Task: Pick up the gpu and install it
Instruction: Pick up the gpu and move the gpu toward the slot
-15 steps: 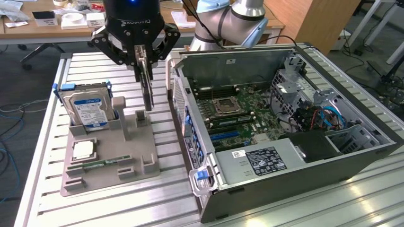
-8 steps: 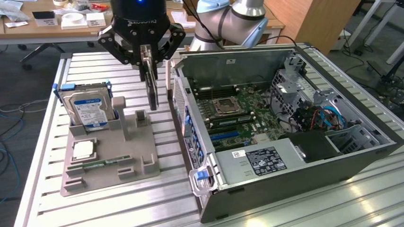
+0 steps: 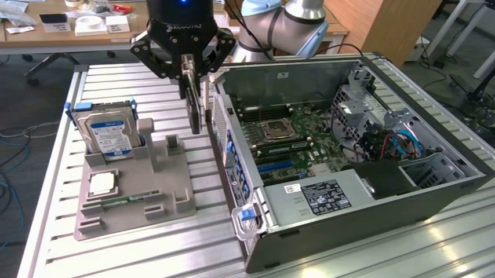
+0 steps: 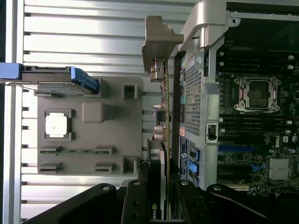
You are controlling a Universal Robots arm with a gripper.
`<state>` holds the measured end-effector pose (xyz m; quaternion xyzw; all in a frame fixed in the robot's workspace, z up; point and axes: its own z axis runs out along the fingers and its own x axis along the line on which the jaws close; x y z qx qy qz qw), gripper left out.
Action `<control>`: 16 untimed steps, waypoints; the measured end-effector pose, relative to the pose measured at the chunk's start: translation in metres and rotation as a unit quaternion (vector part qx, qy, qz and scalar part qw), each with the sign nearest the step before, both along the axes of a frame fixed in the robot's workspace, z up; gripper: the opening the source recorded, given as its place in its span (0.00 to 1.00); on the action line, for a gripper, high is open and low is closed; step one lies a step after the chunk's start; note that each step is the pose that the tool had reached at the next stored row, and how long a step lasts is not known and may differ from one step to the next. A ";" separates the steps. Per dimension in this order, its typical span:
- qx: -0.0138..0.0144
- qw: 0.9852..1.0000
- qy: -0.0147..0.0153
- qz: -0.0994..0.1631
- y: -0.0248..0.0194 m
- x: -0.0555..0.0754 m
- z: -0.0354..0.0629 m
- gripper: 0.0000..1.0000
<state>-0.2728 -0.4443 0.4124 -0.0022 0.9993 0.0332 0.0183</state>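
— where's the gpu [image 3: 195, 107]?
— hanging upright in the gripper [image 3: 188, 66], jaws partly closed on its top edge, between the grey tray [image 3: 174, 200] and the open case [image 3: 356, 229].
— sturdy?
— light, stiff, fragile i'd guess; edges only.

Hard drive [image 3: 108, 134] in grey fixture [image 3: 166, 194]

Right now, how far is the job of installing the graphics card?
Done: the graphics card is picked up, off the grey tray. In hand: the gripper holds it upright beside the open computer case. Left: it is not yet in the motherboard.
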 end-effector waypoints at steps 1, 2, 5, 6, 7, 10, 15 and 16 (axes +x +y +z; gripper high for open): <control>0.000 1.000 0.000 0.000 0.0000 0.002 0.0000 0.27; 0.000 1.000 0.000 0.000 0.0000 0.003 0.0000 0.27; 0.000 1.000 0.000 0.000 0.0000 0.008 0.0000 0.27; 0.000 1.000 0.000 0.000 0.0000 0.010 0.0000 0.27; 0.000 1.000 0.000 0.000 0.0000 0.012 0.0000 0.27; 0.000 1.000 0.000 0.000 0.0000 0.020 0.0000 0.27; 0.000 1.000 0.000 0.000 0.0000 0.033 0.0000 0.27; 0.000 1.000 0.000 0.000 0.0000 0.035 0.0000 0.27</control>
